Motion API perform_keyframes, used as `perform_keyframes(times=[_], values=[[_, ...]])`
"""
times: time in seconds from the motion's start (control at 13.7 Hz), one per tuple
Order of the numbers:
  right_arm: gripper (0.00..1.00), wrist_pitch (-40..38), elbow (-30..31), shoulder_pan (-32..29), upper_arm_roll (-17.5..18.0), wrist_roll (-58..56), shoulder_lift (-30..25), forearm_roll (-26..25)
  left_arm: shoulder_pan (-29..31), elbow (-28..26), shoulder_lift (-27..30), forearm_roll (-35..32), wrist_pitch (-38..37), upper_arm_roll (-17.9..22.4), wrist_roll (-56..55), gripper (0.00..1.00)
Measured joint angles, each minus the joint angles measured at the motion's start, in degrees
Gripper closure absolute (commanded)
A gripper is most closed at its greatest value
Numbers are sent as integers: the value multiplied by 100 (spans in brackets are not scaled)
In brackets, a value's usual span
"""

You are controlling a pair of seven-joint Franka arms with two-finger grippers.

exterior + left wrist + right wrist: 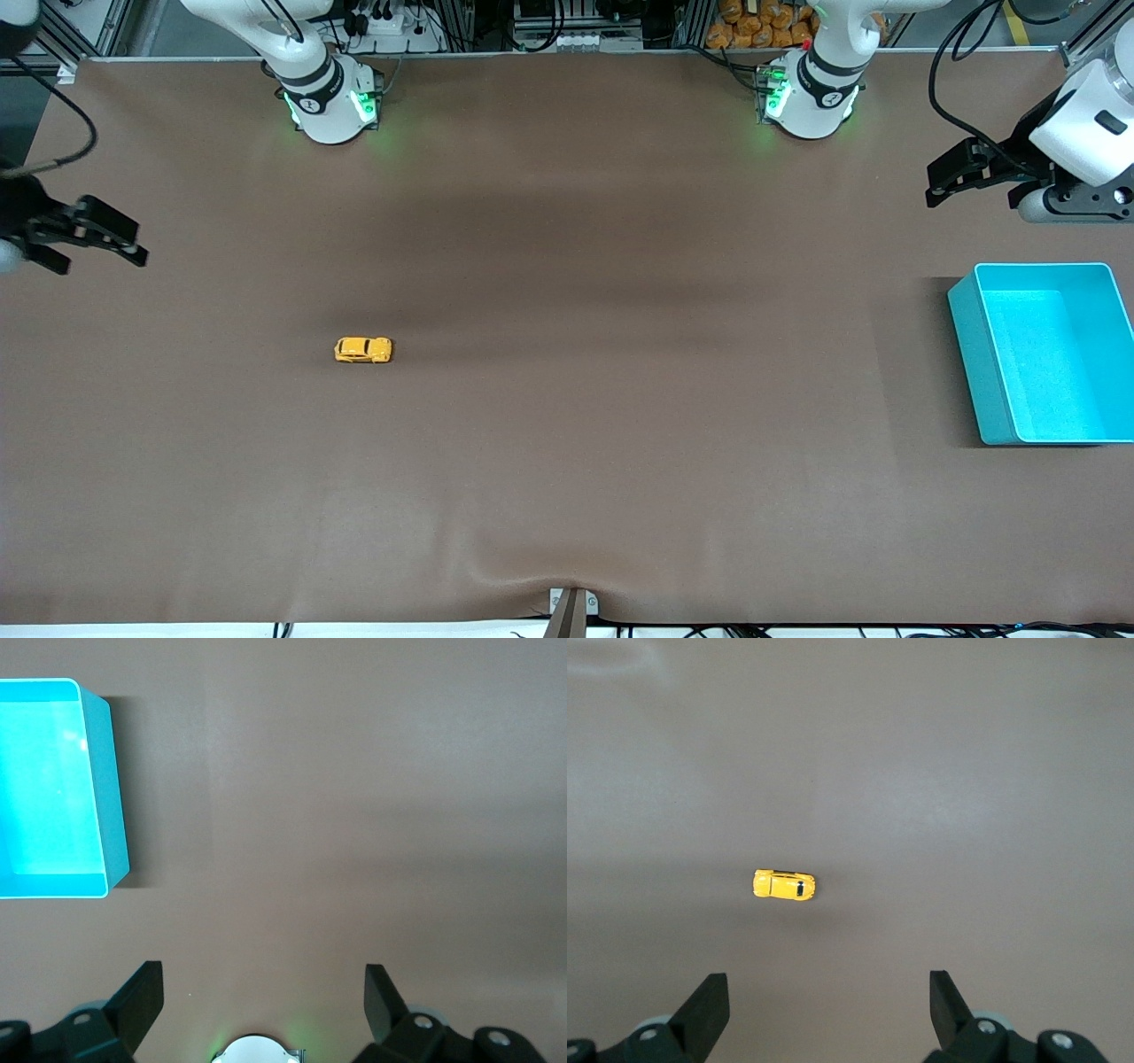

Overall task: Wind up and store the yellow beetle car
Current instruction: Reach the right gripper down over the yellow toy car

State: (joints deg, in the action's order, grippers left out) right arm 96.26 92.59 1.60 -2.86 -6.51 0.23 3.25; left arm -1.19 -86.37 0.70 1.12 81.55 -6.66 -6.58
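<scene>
Front view: the yellow beetle car (363, 350) is parked on its wheels on the brown desk (567, 443), toward the right arm's end, well apart from the cyan bin (966, 354) at the left arm's end. The right gripper (97, 244) is held up over its end of the desk, jaws spread, nothing in them. The left gripper (952, 182) is hung above the desk near the bin, also spread.

Left wrist view: the bin (111, 806) is seen past spread fingers (142, 1001).

Right wrist view: the car (783, 885) is seen past spread fingers (704, 1005), untouched.
</scene>
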Motion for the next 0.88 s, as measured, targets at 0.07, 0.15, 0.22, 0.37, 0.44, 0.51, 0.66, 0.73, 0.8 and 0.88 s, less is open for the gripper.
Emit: perform_keyframes(times=[0.07,0.15,0.22,0.37,0.44,0.51,0.66,0.73,0.8,0.88], values=[[0,81,110,44,13,0,9,2,0,0,0,0,0,-4,0,0],[0,177,241,91,16,-2,15,2,-2,0,0,0,0,-7,0,0],[0,295,383,133,18,-32,20,2,-2,0,0,0,0,-10,0,0],[0,542,674,201,20,-204,28,2,-2,0,0,0,0,-8,0,0],[0,640,805,233,20,-288,31,2,-2,0,0,0,0,-6,0,0],[0,709,929,288,21,-338,36,2,-2,0,0,0,0,-6,0,0],[0,782,1142,446,23,-394,67,0,-2,1,0,0,0,-11,0,0],[0,820,1234,540,25,-425,102,-2,-2,1,0,0,0,-12,0,0],[0,866,1301,641,27,-454,150,-22,-2,2,0,0,0,-12,0,0],[0,899,1356,750,28,-477,209,-89,-2,2,0,0,0,-11,0,0]])
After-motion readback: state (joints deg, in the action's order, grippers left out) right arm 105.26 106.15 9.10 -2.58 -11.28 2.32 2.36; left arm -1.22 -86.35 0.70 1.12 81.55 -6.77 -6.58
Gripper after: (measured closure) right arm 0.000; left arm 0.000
